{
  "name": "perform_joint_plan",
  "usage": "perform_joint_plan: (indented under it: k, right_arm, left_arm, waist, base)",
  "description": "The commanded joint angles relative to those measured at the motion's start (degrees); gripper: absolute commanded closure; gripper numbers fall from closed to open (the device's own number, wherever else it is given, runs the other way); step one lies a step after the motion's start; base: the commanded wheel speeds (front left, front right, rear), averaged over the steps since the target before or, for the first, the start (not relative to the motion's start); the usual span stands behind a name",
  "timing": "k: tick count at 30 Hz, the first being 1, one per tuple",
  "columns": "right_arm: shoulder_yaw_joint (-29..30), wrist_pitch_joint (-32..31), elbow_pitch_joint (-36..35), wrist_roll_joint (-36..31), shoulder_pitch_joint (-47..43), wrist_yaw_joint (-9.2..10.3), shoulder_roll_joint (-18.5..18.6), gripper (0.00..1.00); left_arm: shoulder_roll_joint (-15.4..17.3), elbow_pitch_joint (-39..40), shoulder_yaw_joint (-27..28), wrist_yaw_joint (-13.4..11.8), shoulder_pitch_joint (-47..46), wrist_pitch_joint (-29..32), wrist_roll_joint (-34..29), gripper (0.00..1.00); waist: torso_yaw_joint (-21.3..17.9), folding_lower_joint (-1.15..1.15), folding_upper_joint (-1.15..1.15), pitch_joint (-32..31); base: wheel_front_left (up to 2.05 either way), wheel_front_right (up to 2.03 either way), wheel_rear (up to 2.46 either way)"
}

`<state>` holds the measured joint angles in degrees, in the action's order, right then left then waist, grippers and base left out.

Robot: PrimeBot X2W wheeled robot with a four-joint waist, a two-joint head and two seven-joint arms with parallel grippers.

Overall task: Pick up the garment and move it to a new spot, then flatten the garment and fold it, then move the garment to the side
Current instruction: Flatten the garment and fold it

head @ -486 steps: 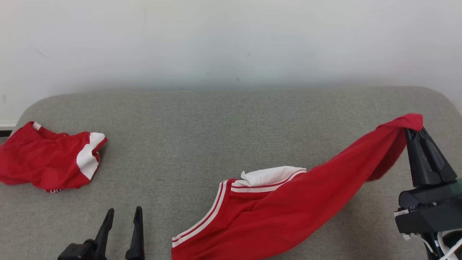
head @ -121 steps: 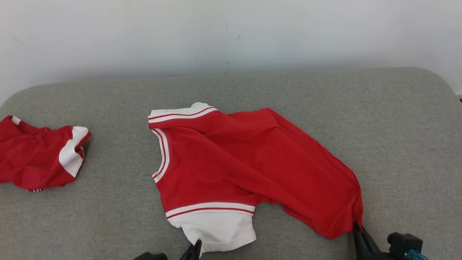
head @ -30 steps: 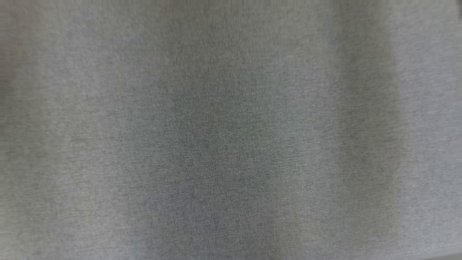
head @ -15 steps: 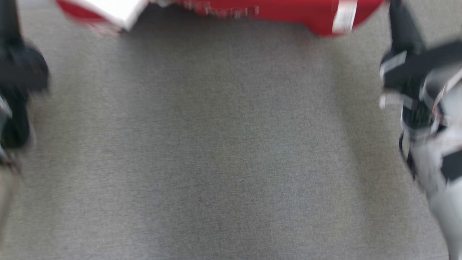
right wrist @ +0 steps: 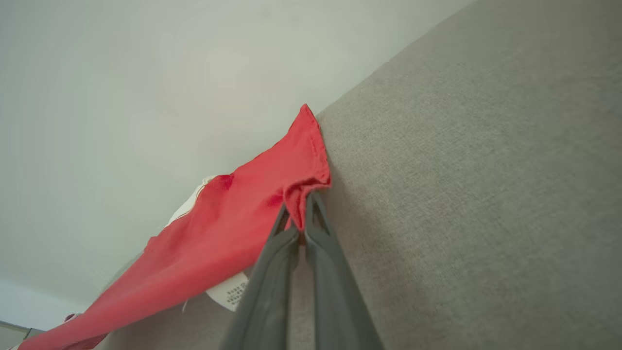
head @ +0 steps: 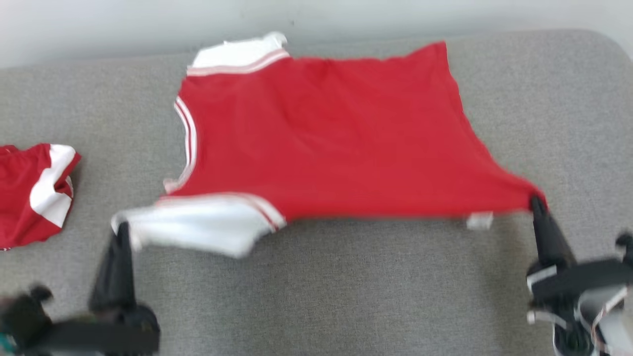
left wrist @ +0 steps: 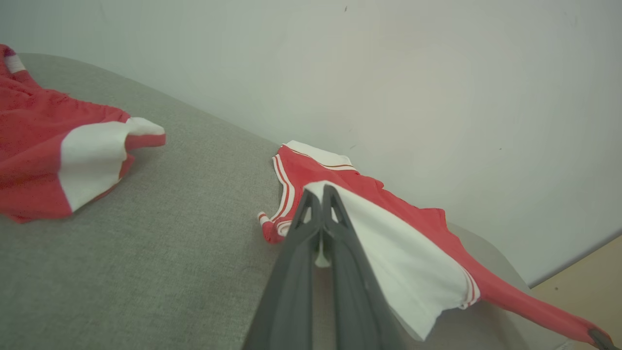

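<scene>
Head view is blurred by motion, so small details stay soft. The red garment [head: 321,138], a shirt with white sleeves and striped trim, lies spread over the far middle of the grey cushion [head: 346,287]. Its far sleeve comes almost to the cushion's far edge, under the pale wall [head: 99,20]. Its near edge is pulled in a straight line between the two grippers. This edge is lifted off the cushion.

The left gripper [head: 120,231] stands toward the near left corner of the cushion and holds the tip of the near white sleeve [head: 198,230]. In the left wrist view its fingers [left wrist: 296,272] are pressed together with white cloth caught between them, and they hide a part of this sleeve.

The right gripper [head: 536,203] stands toward the near right corner. In the right wrist view its fingers [right wrist: 335,291] pinch a bunched corner of the red hem. A small white label [head: 478,220] hangs from the near edge just beside this gripper; its print is too small to read.

The bodies of both grippers are cut off by the bottom border of the head view, and the left one is blurred.

A second garment [head: 37,193], also red and white, lies crumpled at the left edge of the cushion, well apart from the shirt and cut by the picture's border. In the left wrist view a strip of pale floor [left wrist: 583,272] shows past the cushion.
</scene>
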<state>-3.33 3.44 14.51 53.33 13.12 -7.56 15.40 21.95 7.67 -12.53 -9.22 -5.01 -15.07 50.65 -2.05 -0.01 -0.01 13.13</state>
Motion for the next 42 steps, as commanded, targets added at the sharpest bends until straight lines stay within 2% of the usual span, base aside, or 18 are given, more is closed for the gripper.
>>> perform_joint_plan:
  k: [1, 5, 9, 14, 18, 26, 31, 42]
  right_arm:
    - [0.78, -0.39, -0.42, -1.0, -1.86, 0.15, -0.19, 1.0]
    - [3.38, -1.71, -1.89, -4.23, -8.85, 0.16, -1.5, 1.0]
    - [6.15, -3.14, -3.64, -7.21, -15.13, 0.16, -3.22, 1.0]
    - [9.94, -6.11, -6.04, -12.2, -21.22, 0.16, -5.22, 1.0]
    - [12.1, -8.67, -8.21, -14.19, -22.6, 0.16, -7.27, 1.0]
    - [14.05, -12.53, -10.22, -15.55, -20.51, 0.16, -9.88, 1.0]
    - [14.6, -15.25, -10.05, -15.32, -17.17, 0.16, -10.74, 1.0]
    - [15.24, -19.06, -2.65, -14.49, -4.83, 0.15, -11.87, 1.0]
  left_arm:
    - [-0.64, 0.24, 0.76, -0.03, 2.24, -0.13, -0.51, 1.0]
    - [-4.55, -0.27, 2.62, 1.04, 9.55, -0.13, -1.52, 1.0]
    - [-7.49, -1.19, 1.53, 2.35, 15.11, -0.12, -3.12, 1.0]
    - [-9.44, -2.88, 0.39, 3.0, 18.89, -0.12, -4.63, 1.0]
    - [-10.09, -3.95, 0.47, 3.99, 19.16, -0.12, -5.64, 1.0]
    - [-9.03, -3.66, -1.81, 6.54, 14.07, 0.39, -8.01, 1.0]
    - [-7.28, -3.85, -2.31, 7.43, 8.47, 2.4, -9.33, 1.0]
    - [-5.29, -15.91, -2.34, 10.9, -7.61, 6.22, -9.08, 1.0]
  waist:
    - [0.04, 0.01, 0.01, -1.08]
    - [0.05, 0.01, 0.01, -2.72]
    - [0.65, 0.01, 0.01, -4.18]
    - [1.43, 0.01, 0.01, -5.17]
    - [1.38, 0.01, 0.01, -5.13]
    - [1.22, 0.01, 0.01, -4.98]
    - [0.06, 0.01, 0.01, -4.26]
    - [-1.29, 0.01, 0.01, -1.44]
  base:
    - [0.0, 0.0, 0.0]
    - [0.0, 0.0, 0.0]
    - [0.0, 0.0, 0.0]
    - [0.0, 0.0, 0.0]
    - [0.0, 0.0, 0.0]
    - [0.0, 0.0, 0.0]
    - [0.0, 0.0, 0.0]
    - [0.0, 0.0, 0.0]
